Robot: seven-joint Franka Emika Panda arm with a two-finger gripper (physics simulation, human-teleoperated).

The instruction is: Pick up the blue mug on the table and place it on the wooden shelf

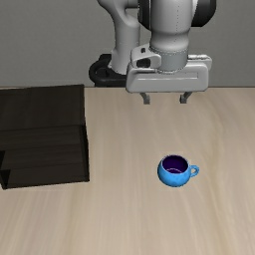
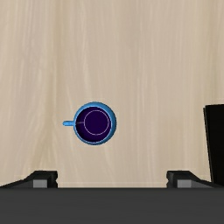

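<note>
A blue mug (image 1: 176, 171) with a dark purple inside stands upright on the light wooden table, its handle pointing to the exterior view's right. My gripper (image 1: 165, 100) hangs well above the table, farther back than the mug, with its fingers spread wide and nothing between them. In the wrist view the mug (image 2: 94, 124) sits ahead of my gripper (image 2: 112, 179), apart from both fingertips (image 2: 41, 178). The dark wooden shelf (image 1: 42, 134) stands at the exterior view's left, and its edge (image 2: 215, 140) shows beside the wrist view's right fingertip.
The robot's base (image 1: 108, 70) stands at the back edge of the table. Open tabletop (image 1: 149, 224) lies around the mug and between the mug and the shelf.
</note>
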